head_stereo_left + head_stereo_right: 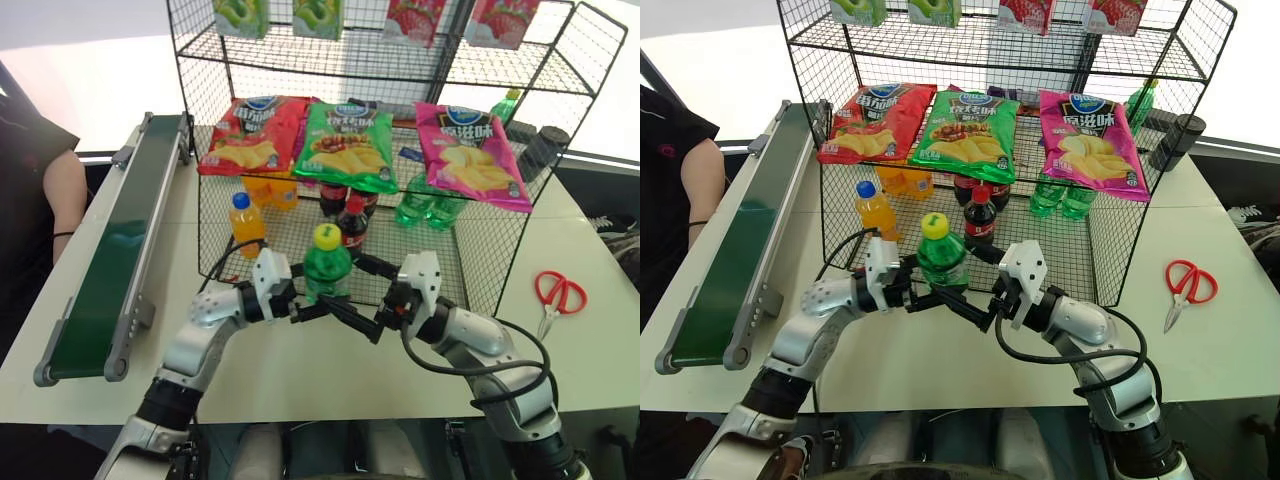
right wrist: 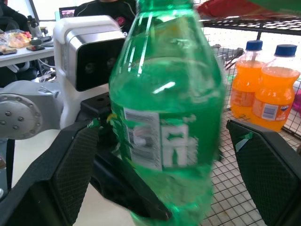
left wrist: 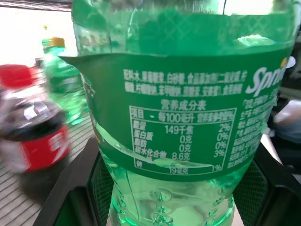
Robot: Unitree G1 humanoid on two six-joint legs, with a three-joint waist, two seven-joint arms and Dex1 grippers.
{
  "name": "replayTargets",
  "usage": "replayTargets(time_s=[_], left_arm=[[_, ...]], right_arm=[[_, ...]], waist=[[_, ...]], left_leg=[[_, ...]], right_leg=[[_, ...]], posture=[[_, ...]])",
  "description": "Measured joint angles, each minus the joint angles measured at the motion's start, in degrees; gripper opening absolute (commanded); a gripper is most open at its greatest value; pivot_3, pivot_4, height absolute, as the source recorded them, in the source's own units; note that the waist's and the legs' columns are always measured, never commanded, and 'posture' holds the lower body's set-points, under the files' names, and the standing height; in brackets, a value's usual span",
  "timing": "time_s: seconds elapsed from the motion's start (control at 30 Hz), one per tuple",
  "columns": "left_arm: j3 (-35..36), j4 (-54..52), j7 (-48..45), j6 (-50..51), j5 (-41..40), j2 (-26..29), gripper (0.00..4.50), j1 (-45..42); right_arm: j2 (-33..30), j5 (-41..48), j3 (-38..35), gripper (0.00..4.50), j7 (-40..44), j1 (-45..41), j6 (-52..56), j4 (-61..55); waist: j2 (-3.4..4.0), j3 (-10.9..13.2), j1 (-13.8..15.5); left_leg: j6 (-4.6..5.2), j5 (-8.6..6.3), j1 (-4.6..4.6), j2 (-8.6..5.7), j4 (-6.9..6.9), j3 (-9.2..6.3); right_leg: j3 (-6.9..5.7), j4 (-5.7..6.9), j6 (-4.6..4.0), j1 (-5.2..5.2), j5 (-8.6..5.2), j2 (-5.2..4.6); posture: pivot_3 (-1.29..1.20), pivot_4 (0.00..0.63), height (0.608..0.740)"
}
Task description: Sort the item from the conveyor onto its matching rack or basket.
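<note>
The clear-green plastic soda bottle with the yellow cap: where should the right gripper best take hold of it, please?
Probably the labelled waist of the clear-green plastic soda bottle, from the robot's right: it stands upright, and the open right gripper already straddles it opposite the left gripper.

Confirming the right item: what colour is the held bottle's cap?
Yellow, on the green soda bottle; clearest in the left eye view.
</note>
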Motion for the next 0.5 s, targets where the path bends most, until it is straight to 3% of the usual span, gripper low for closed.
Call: replayTargets(time_s=[0.3, 0.4, 0.47, 0.5], left_arm=[[-1.58, 1.33, -3.66, -1.27, 1.23, -0.46, 2.77, -1.14], [-1.62, 1.56, -3.80, -1.60, 1.58, -0.60, 2.77, -1.17], [-1.63, 1.66, -3.81, -1.63, 1.67, -0.72, 2.77, -1.17], [-1.63, 1.75, -3.84, -1.62, 1.68, -0.77, 3.27, -1.17]], right_arm=[[-0.04, 0.70, -0.14, 4.50, -1.16, 0.70, 1.73, -0.40], [-0.06, 1.55, -0.02, 3.27, -0.83, 0.75, 2.12, -0.40], [-0.16, 1.60, -0.09, 3.02, -0.83, 0.75, 2.20, -0.40], [-0.18, 1.62, -0.10, 3.02, -0.83, 0.75, 2.29, -0.40]], waist=[[0.00, 0.00, 0.22], [0.01, 0.00, 0.24], [0.00, 0.00, 0.24], [0.00, 0.00, 0.24]], left_leg=[[0.00, 0.00, 0.03, 0.09, 0.00, -0.05], [0.00, 0.00, 0.03, 0.15, 0.01, -0.05], [0.00, 0.00, 0.03, 0.16, 0.01, -0.05], [0.00, 0.00, 0.03, 0.15, 0.01, -0.05]], right_leg=[[0.04, 0.05, 0.00, -0.01, 0.00, 0.26], [0.04, 0.05, 0.00, -0.01, 0.00, 0.25], [0.04, 0.05, 0.00, -0.01, 0.00, 0.25], [0.04, 0.05, 0.00, -0.01, 0.00, 0.25]], posture=[[0.00, 0.150, 0.740], [0.00, 0.150, 0.740], [0.00, 0.150, 0.740], [0.00, 0.150, 0.740]])
